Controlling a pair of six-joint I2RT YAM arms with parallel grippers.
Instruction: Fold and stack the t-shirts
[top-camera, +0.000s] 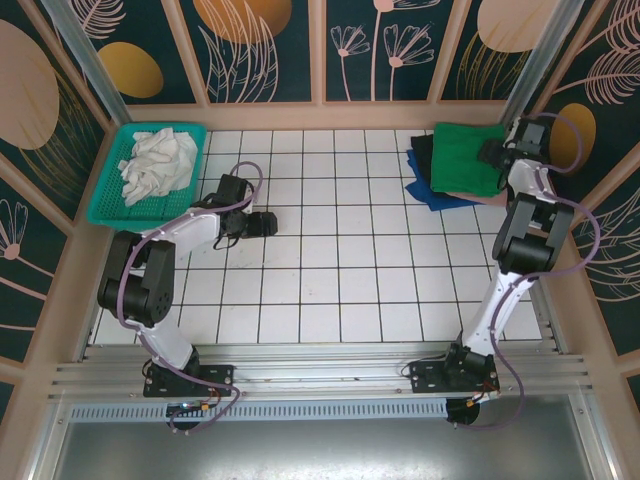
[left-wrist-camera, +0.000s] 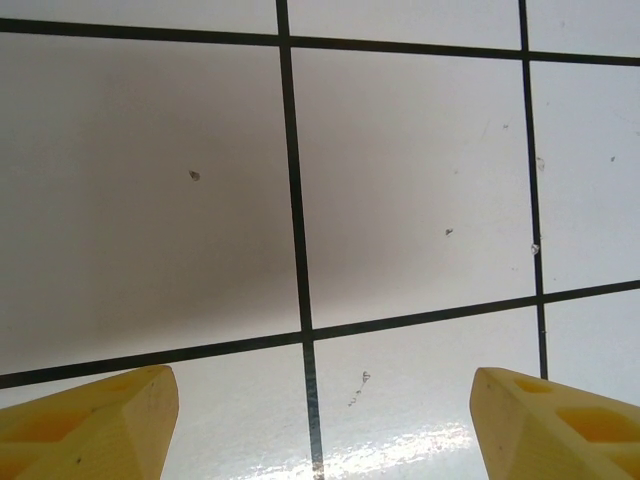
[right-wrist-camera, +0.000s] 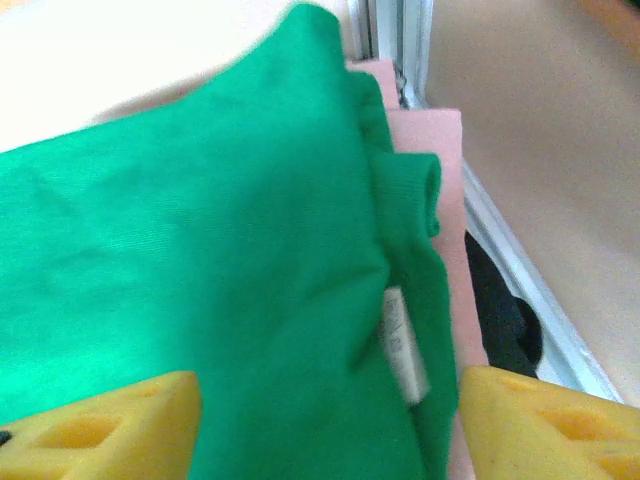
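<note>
A stack of folded t-shirts lies at the back right of the table. The bright green t-shirt (top-camera: 462, 155) is on top, over a dusty pink t-shirt (top-camera: 478, 197), a blue t-shirt (top-camera: 435, 195) and a black t-shirt (top-camera: 421, 156). My right gripper (top-camera: 496, 152) hovers at the stack's right edge. In the right wrist view the right gripper (right-wrist-camera: 330, 400) is open, its yellow fingers wide apart over the green t-shirt (right-wrist-camera: 200, 250) and its white label (right-wrist-camera: 403, 345), with the pink t-shirt (right-wrist-camera: 440, 160) and black t-shirt (right-wrist-camera: 495, 310) beside. My left gripper (top-camera: 268, 222) is open over bare tiles (left-wrist-camera: 325, 400).
A teal mesh basket (top-camera: 108, 200) at the back left holds crumpled white cloth (top-camera: 158, 165). The white tiled table (top-camera: 340, 260) is walled by patterned panels, with a metal rail (right-wrist-camera: 520, 270) right beside the stack.
</note>
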